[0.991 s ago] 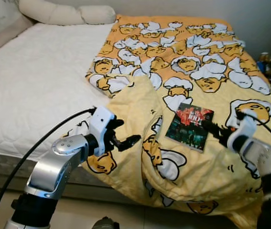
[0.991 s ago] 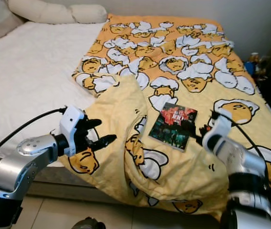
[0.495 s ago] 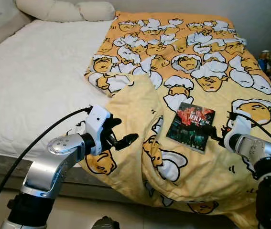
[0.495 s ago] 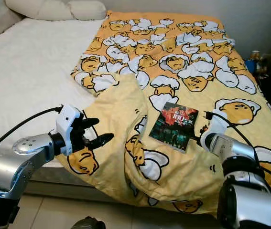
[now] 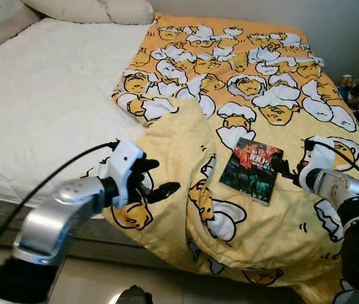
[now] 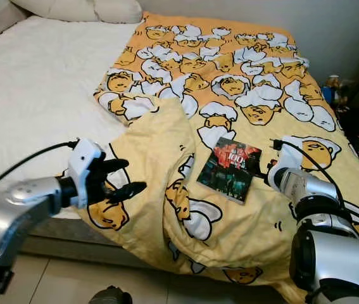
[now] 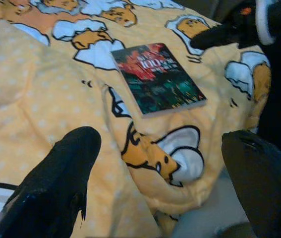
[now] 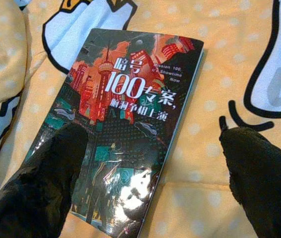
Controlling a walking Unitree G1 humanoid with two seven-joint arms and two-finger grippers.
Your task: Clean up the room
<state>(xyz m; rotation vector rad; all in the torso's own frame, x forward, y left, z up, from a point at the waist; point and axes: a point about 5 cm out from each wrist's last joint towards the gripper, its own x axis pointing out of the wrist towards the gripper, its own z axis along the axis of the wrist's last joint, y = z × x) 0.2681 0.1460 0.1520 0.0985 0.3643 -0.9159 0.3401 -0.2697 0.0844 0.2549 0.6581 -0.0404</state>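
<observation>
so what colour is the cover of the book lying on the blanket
Dark green-black with red city artwork and white lettering: the paperback book on the yellow cartoon-print blanket, clearest in the right wrist view.

One thin rectangular paperback book (image 5: 251,169) with a dark red-and-green city cover lies just beyond the tips of the right claw (image 5: 283,170), and well off to the side of the left claw (image 5: 159,179). One yellow-and-orange blanket (image 5: 242,82) printed with cartoon egg figures lies under both claws. One bed with a white quilted mattress (image 5: 46,101) carries it all. Two cream pillows (image 5: 90,9) lie at the bed's far end, well beyond the left claw. There are two claws, each with two black fingers spread apart.
</observation>
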